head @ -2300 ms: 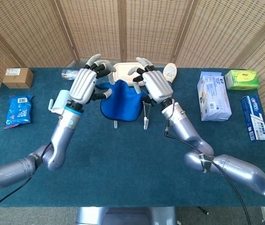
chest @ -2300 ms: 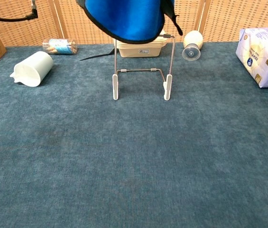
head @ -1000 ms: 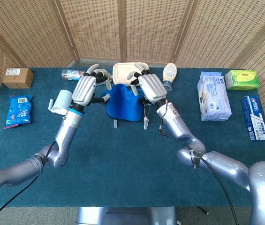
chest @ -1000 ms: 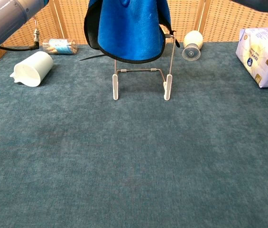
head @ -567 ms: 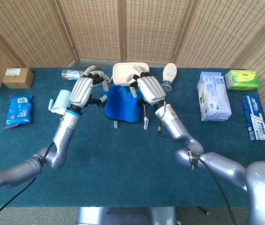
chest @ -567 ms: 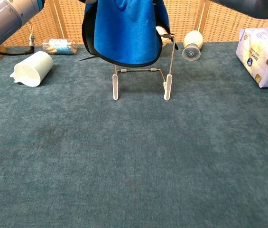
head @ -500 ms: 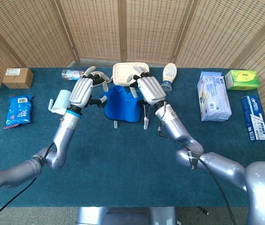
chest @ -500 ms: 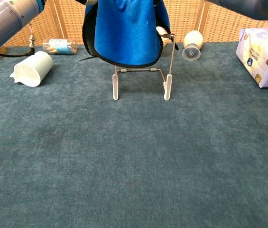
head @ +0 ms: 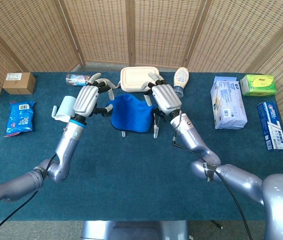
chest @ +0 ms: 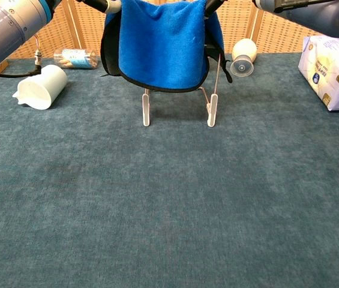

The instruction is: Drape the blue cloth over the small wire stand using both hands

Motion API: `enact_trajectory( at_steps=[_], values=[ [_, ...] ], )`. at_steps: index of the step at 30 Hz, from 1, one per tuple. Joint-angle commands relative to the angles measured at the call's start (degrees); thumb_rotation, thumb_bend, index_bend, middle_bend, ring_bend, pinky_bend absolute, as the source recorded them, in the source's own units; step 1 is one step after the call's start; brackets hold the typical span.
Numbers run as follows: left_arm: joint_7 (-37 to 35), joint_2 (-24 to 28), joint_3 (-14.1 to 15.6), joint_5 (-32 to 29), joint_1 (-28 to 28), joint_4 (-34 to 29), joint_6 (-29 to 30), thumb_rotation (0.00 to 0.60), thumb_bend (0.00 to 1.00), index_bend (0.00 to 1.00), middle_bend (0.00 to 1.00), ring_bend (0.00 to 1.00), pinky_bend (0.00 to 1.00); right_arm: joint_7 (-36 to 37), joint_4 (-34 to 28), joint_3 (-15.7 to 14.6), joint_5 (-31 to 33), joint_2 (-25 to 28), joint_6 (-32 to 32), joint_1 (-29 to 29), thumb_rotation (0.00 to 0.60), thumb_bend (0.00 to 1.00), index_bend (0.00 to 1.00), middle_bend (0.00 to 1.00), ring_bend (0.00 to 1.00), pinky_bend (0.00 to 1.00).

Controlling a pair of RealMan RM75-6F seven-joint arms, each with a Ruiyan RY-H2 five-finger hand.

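The blue cloth (head: 130,114) with dark trim hangs spread wide between my two hands. In the chest view the blue cloth (chest: 160,45) covers the top of the small wire stand (chest: 212,108); only the stand's two white-tipped legs show below its hem. My left hand (head: 87,99) grips the cloth's left upper corner. My right hand (head: 165,98) grips the right upper corner. The stand's feet (head: 155,131) poke out under the cloth in the head view. Whether the cloth rests on the top bar is hidden.
A white cup (chest: 40,86) lies left of the stand. A beige lidded box (head: 138,79), a squeeze bottle (chest: 243,57) and a lying bottle (chest: 75,58) sit behind. A tissue pack (head: 228,102), green box (head: 257,85), cardboard box (head: 19,82) and snack bag (head: 19,117) lie at the sides.
Both hands have come down and apart with the cloth. It was hanging above the stand; now it is stretched flat and hangs lower, hiding the stand's top.
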Motion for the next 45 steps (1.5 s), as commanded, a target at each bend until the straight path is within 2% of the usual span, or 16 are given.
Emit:
enact_trajectory(
  at_steps=[1,11,45],
  values=[
    [0.1,0.0,-0.1,-0.1,0.1,0.1,0.0,0.6,0.46,0.72,0.4,0.28,0.09,-0.1,0.2,0.0,-0.2,-0.1,0.0,0.0,0.6,0.39,0.8,0.34,0.04,0.07],
    [0.2,0.1,-0.7,0.2,-0.3,0.7,0.2,0.6,0.46,0.72,0.4,0.28,0.09,-0.1,1.8,0.4,-0.6,-0.9,-0.3,0.7,0.6,0.39,0.8,0.34,0.04,0.07],
    [-0.2,0.1,-0.1,0.5,0.6,0.5,-0.4,0.6,0.46,0.72,0.4,0.27,0.08,-0.4,3.3,-0.2,-1.3,-1.1,-0.3,-0.2,0.6,0.39,0.78,0.33,0.04,0.07]
  ],
)
